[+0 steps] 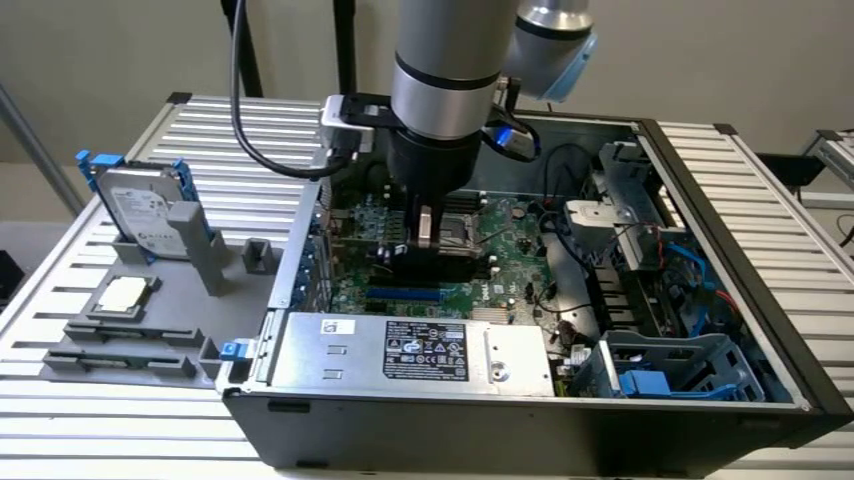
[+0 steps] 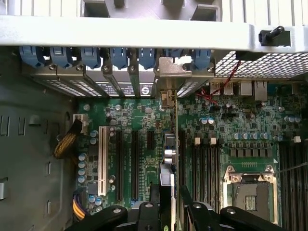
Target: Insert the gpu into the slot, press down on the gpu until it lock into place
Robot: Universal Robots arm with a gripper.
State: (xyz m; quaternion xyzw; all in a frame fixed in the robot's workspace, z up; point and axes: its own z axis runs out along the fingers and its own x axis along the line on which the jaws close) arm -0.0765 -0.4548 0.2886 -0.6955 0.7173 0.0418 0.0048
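Observation:
My gripper [image 1: 430, 245] reaches straight down into the open computer case and is shut on the gpu [image 1: 435, 265], a thin black card held upright over the green motherboard. In the wrist view the gpu [image 2: 168, 159] runs edge-on away from the fingers [image 2: 153, 204]. Its silver bracket [image 2: 171, 72] sits against the row of blue-clipped openings in the case's back wall. The blue slot [image 1: 404, 296] lies just beside the card's lower edge, on the power supply side. Whether the card's edge sits in a connector I cannot tell.
The silver labelled power supply [image 1: 414, 350] lies close by the slot. The processor socket [image 2: 250, 192], black memory strips [image 2: 204, 163] and a white connector [image 2: 102, 159] flank the card. Cables and a blue drive cage [image 1: 667, 370] fill the exterior view's right. A hard drive [image 1: 140, 210] stands outside the case.

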